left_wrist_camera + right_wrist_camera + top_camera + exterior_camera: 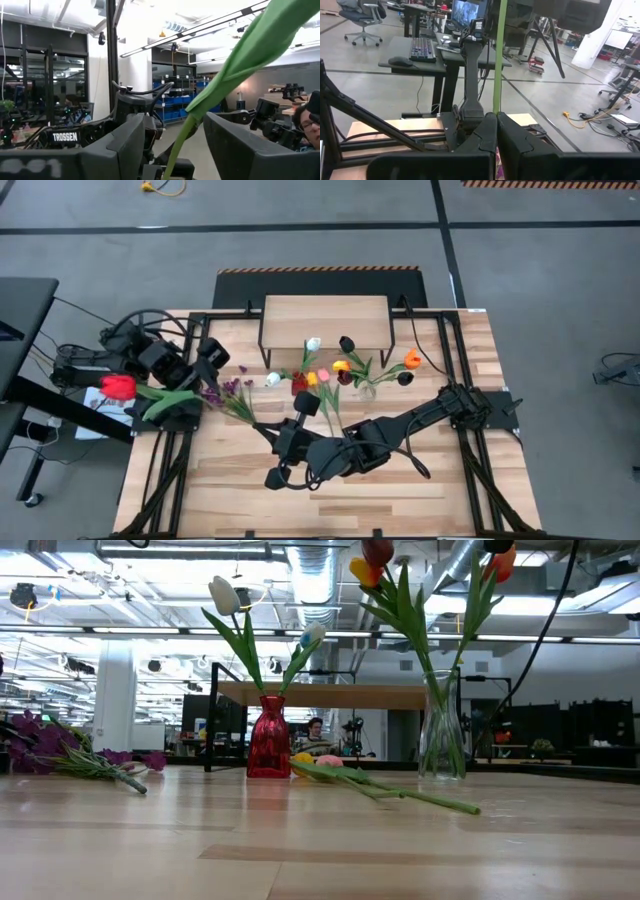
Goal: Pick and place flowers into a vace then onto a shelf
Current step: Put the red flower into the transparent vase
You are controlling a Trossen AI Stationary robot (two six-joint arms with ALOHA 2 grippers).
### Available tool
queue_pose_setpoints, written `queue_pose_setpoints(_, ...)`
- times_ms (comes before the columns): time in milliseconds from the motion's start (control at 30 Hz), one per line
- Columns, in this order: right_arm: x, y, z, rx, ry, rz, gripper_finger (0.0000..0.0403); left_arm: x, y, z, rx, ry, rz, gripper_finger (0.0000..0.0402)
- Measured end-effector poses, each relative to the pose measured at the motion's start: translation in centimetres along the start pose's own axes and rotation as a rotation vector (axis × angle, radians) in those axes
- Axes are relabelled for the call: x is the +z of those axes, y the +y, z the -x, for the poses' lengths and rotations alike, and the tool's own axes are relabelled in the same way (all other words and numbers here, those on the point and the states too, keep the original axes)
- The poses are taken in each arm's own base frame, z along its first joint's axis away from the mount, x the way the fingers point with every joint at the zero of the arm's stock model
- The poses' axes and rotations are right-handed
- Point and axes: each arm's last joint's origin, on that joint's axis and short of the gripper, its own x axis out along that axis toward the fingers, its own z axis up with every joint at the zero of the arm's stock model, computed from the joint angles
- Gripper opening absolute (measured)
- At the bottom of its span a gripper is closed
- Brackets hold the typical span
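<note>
A red tulip (118, 387) on a long green stem hangs in the air over the table's left edge. My right gripper (265, 426) (496, 116) is shut on the stem's thin end. My left gripper (190, 385) (175, 122) is open, with a finger on either side of the stem and leaf (235, 65). The purple bunch (228, 388) (70, 755) lies flat on the table. A red vase (300, 384) (268, 745) and a clear vase (366, 390) (441, 735) hold tulips in front of the shelf (325, 320). A yellow and a pink tulip (370, 785) lie on the table. My right gripper pinches the tulip's thin green stem (496, 100) between its two shut fingers, near the end away from the bloom. The fingers come from the table's right side, and the stem runs on ahead of them toward the left arm. The flower is lifted clear of the table.
The shelf stands on black legs at the table's far edge, with both vases just in front of it. Black frame rails (165, 470) run down both sides of the table. Bare planks (230, 490) show at the near left. A person sits in the room beyond the far edge.
</note>
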Motion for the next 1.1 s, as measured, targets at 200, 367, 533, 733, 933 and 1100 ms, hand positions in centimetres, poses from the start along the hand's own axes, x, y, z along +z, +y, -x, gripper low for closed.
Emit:
queue_pose_setpoints(200,0.0,0.0,0.0,0.000,0.000,0.000,0.0000,0.0,-0.1,0.0,-0.037,0.008,-0.039,0.0108)
queue_pose_setpoints(367,-0.1,0.0,0.0,0.001,0.008,-0.001,0.0000,-0.1,-0.2,0.0,-0.073,0.013,-0.083,0.0015)
queue_pose_setpoints(533,-0.4,0.1,0.0,0.005,0.031,-0.009,0.0001,-0.2,-0.1,0.0,-0.068,0.027,-0.089,0.0003)
queue_pose_setpoints(733,-0.8,0.1,0.1,0.005,0.065,0.009,0.0042,-0.3,-0.2,0.0,-0.068,0.030,-0.093,0.0001)
queue_pose_setpoints(933,-1.2,2.0,2.0,0.062,0.094,0.010,0.0130,-0.5,-0.1,0.0,-0.061,0.050,-0.070,0.0000)
queue_pose_setpoints(1100,-1.6,4.3,5.0,0.101,0.129,0.001,0.0175,-1.2,0.2,0.1,0.017,0.109,-0.028,0.0000)
